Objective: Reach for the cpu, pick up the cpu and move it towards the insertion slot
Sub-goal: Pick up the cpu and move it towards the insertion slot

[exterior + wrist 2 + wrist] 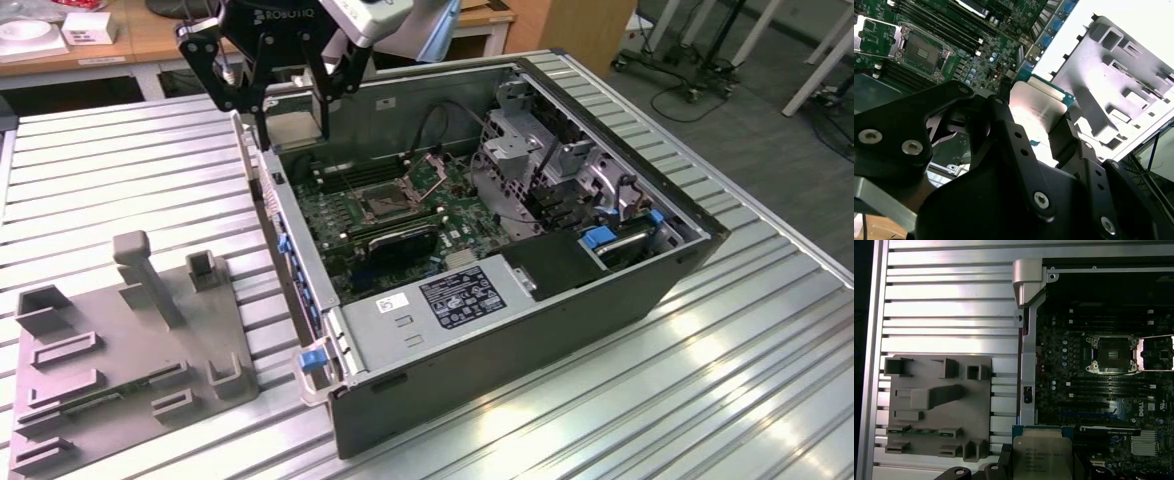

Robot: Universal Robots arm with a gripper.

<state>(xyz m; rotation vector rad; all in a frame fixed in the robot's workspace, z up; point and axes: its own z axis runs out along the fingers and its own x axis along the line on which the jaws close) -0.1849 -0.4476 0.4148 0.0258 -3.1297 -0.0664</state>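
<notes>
**Chip held aloft, on its way to the socket**

The case (534, 300), a dark open steel box lying on its side on the ribbed aluminium table (120, 170), is the landmark here. Inside it, the green board (387, 225) is crowded with small parts. Beside the case on the table, on the exterior view's left, sits the fixture (120, 340), a matte grey plastic block with upright tabs and pockets.

The gripper (296, 128), black with jointed links, hangs above the case's side wall nearest the fixture. It is clamped on the cpu (1041, 457), one finger on each of two opposite edges, clear of the table and the case. The chip is a flat square with a smooth pale metal lid over a thin green rim. The slot (1114, 354) lies well inside the case, apart from the chip: a dark square recess framed in bright metal, its retaining bracket swung open to one side.

To do this carry well, I judge the chip should stay level and travel high enough to clear the case wall. The lid is slick and the grip narrow, so a gentle, steady pace suits. Squaring the chip's edges to the socket frame before going lower would spare the delicate contacts.
</notes>
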